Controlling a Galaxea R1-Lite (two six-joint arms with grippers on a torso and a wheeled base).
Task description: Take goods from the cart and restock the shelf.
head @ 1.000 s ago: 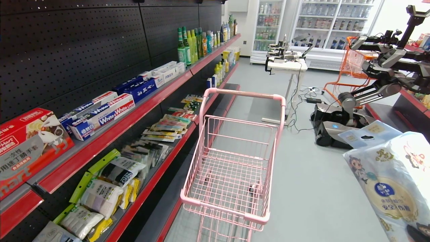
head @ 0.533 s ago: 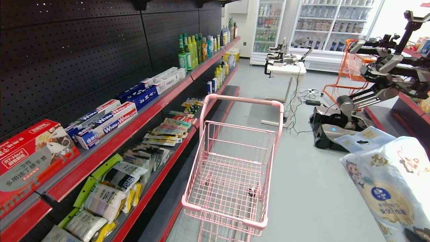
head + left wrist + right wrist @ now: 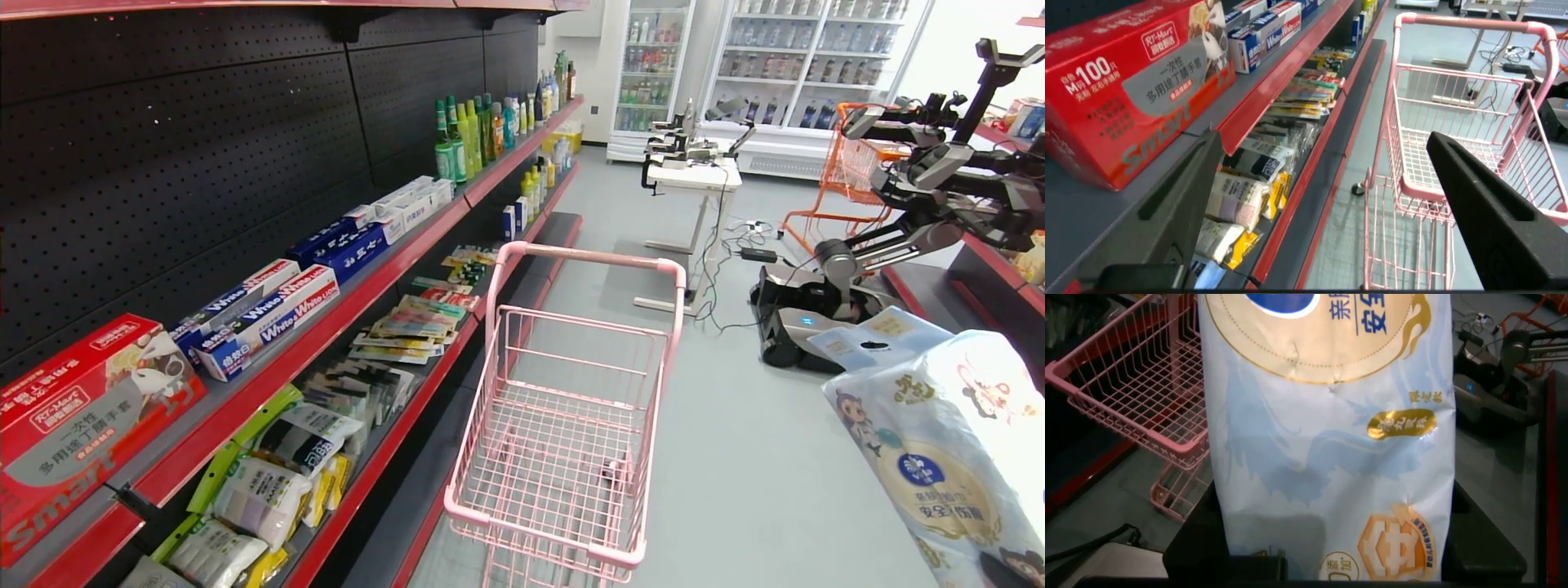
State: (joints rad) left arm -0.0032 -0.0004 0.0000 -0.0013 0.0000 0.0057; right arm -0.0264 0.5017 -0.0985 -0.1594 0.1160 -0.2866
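While the shelf [image 3: 343, 318] runs up the head view from 7 to 12 o'clock, its red-edged tiers stand stocked along their length.

- Pink cart [image 3: 588, 256]: at 6 o'clock, parked just beside the shelf, handle at the far end. Wire basket carries no goods that can be made out.
- Tissue pack [image 3: 955, 457]: white and pale blue, cartoon print, at 4 o'clock in the head view. Off the floor, right of the cart and apart from it, leaning slightly.
- Right gripper [image 3: 1343, 539]: clamped on the tissue pack [image 3: 1331, 441], a dark finger pressed to each side of its lower part. Cart rim [image 3: 1135, 384] sits behind at 10 o'clock. Arm itself hidden by the pack.
- Red glove box [image 3: 82, 408]: on the upper tier at 8 o'clock, at the near end.
- Toothpaste boxes [image 3: 269, 314]: same tier, farther along, laid end to end.
- Left gripper [image 3: 1331, 212]: held low, fingers [image 3: 1486, 212] spread wide with nothing between them. Aimed along the gap between shelf and cart; red glove box [image 3: 1135, 90] at 10 o'clock, cart [image 3: 1429, 192] at 3 o'clock.
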